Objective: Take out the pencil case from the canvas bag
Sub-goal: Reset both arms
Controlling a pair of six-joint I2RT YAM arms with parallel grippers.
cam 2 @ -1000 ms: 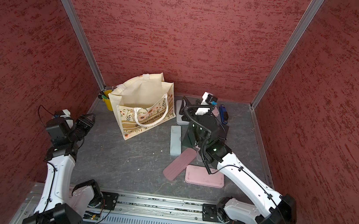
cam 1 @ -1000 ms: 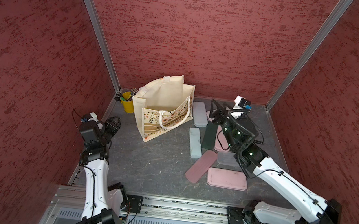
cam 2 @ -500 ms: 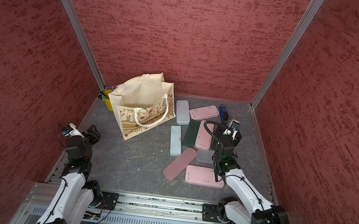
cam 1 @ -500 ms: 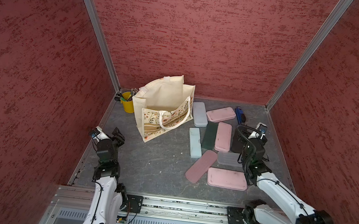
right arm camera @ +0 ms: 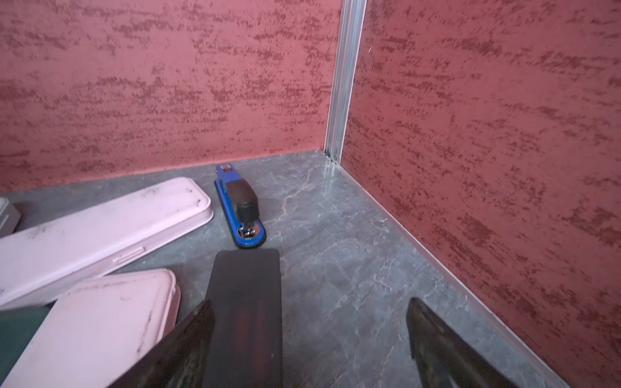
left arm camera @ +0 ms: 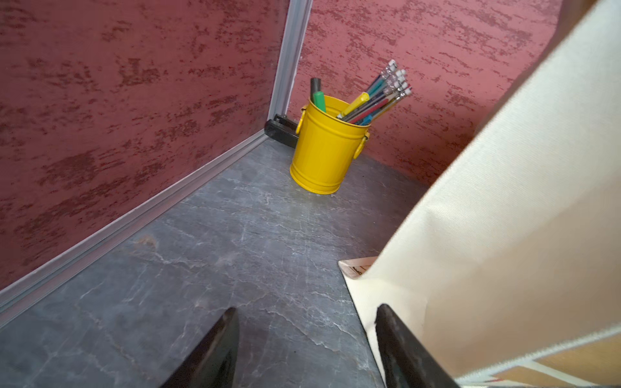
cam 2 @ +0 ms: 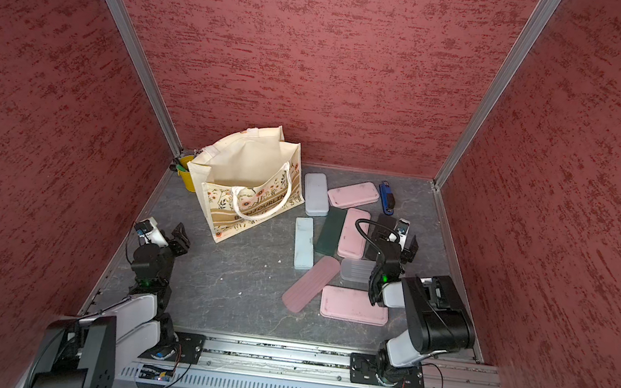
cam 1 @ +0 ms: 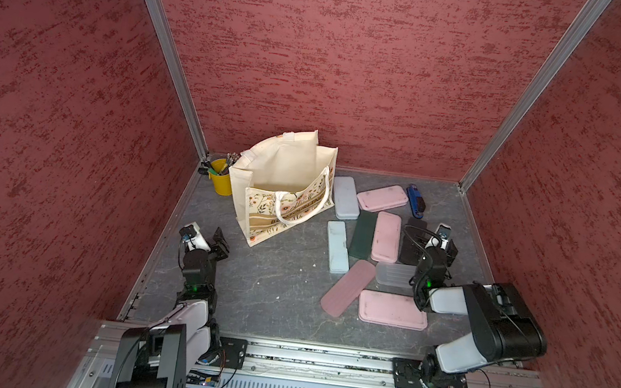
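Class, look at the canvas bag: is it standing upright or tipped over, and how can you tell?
Upright. The bag stands on its base with its mouth open upward; both top views look down into it.

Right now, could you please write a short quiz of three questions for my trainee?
1. True or false: the canvas bag stands upright with its mouth open.
2. What holds the pens beside the bag? A. yellow bucket B. glass jar C. wooden box
3. Fill in: the left gripper and the right gripper are both ____, holding nothing.
Key: 1 true; 2 A; 3 open.
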